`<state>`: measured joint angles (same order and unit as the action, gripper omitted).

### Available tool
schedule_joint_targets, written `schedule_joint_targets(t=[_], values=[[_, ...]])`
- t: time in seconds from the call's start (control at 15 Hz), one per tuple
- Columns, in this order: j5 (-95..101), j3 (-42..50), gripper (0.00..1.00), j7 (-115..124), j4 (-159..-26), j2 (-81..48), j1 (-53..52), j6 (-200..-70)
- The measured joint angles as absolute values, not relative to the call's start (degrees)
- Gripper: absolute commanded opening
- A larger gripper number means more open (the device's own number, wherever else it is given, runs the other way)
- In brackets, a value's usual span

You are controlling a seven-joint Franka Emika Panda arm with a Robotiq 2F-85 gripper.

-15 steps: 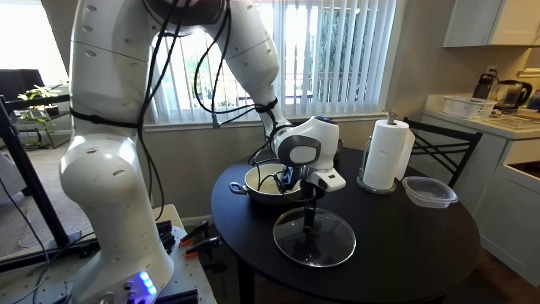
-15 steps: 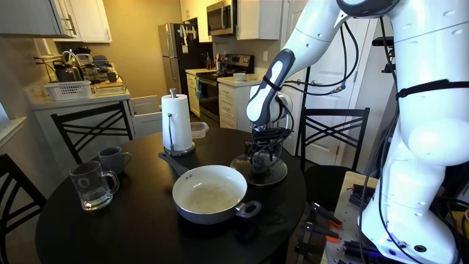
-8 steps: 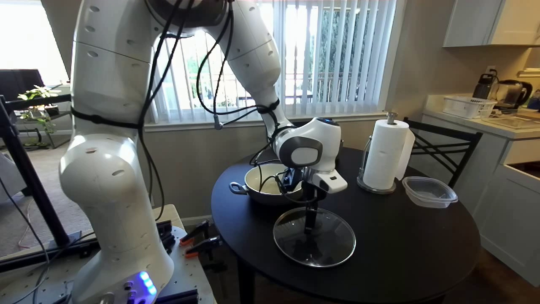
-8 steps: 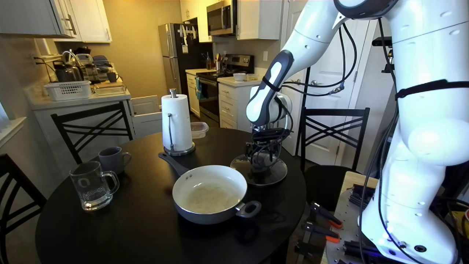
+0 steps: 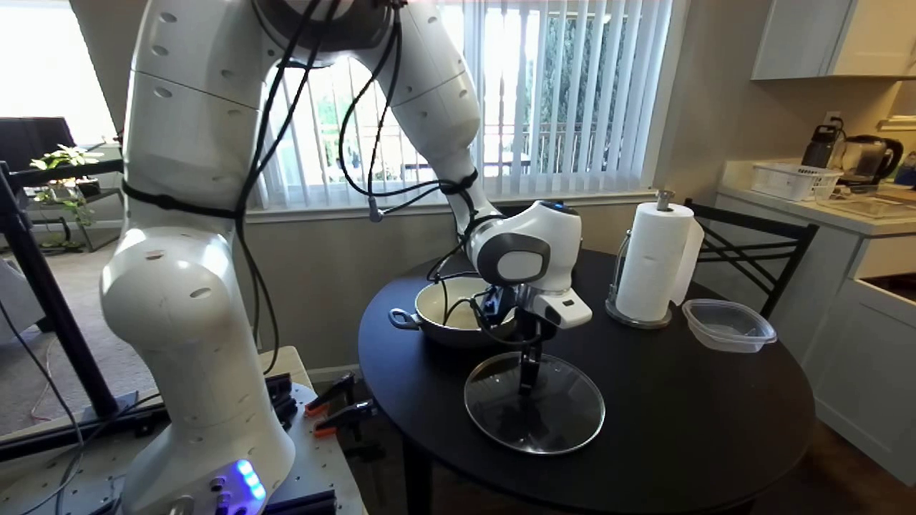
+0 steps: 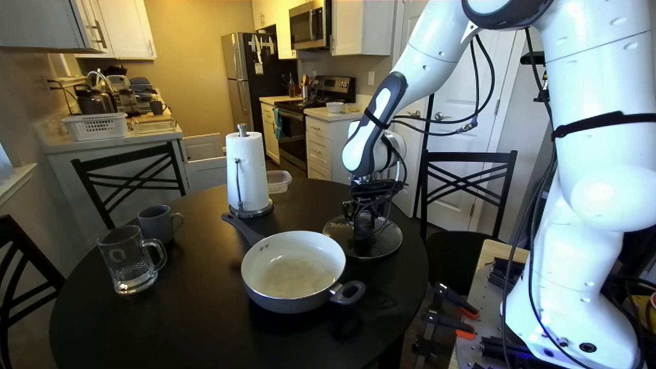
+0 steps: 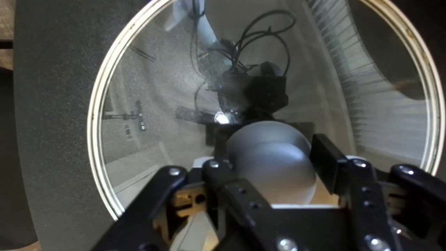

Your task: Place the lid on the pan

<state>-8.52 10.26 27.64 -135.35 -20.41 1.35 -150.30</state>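
Note:
The clear glass lid (image 5: 565, 418) with its metal rim lies flat on the dark round table, in both exterior views. Its rounded grey knob (image 7: 275, 174) fills the gap between my fingers in the wrist view. My gripper (image 7: 270, 151) points down over the lid's middle and is closing on that knob, with a dark pad (image 7: 329, 164) against its side. Beside the lid sits the pan (image 6: 293, 271), uncovered, cream inside and grey outside, with a long handle and a short loop handle. In an exterior view my wrist partly hides the pan (image 5: 435, 304).
A paper towel roll (image 6: 247, 171) on its stand is near the pan's long handle. A clear plastic container (image 5: 726, 325) sits close to it. A glass mug (image 6: 128, 261) and a grey mug (image 6: 156, 223) occupy the table's far side from the arm. Chairs surround the table.
My fingers are drawing together on the knob. The wrist has shifted a few pixels, and the lid has slid very slightly. The pan has stayed put.

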Motion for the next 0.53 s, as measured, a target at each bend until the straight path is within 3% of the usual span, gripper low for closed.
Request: schedule_joint_targets(t=[0.33,0.4,0.53], values=[[-8.8,10.4,0.34,27.7,-134.6,-20.6,1.4,-150.2],[-8.8,10.5,0.81,27.7,-134.5,-20.7,1.5,-150.2],[-8.8,10.6,0.88,27.8,-134.3,-20.8,1.5,-150.2]])
